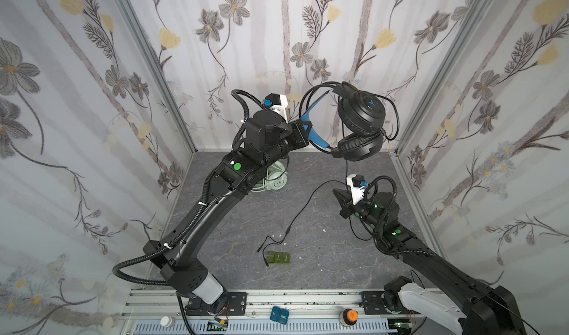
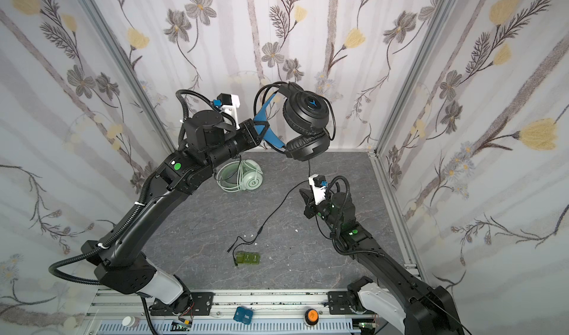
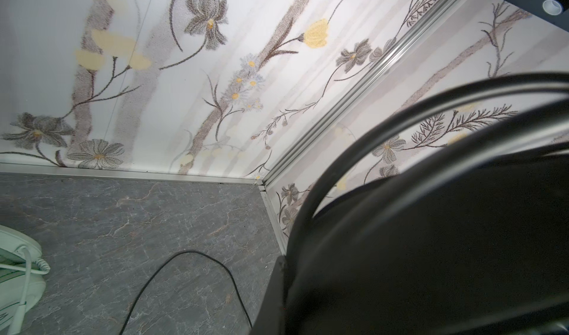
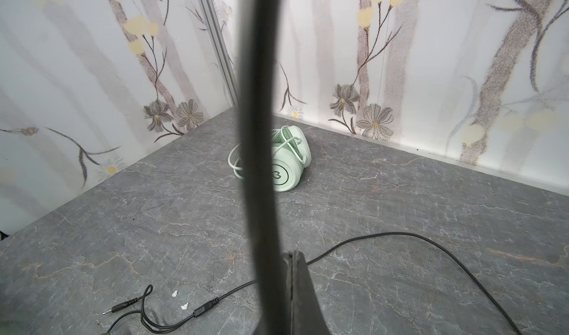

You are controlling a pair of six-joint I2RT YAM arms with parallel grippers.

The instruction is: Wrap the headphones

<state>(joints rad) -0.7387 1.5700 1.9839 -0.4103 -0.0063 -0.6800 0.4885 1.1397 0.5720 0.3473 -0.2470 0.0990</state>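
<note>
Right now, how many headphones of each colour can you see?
Black headphones: 1
Mint green headphones: 1
Total: 2

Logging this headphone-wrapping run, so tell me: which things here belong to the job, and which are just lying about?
Job: black headphones, held up by the left claw; their black cable, beside the shut right claw.
Lying about: mint green headphones; green blocks; blue box, orange knob, white bottle on the front rail.
</note>
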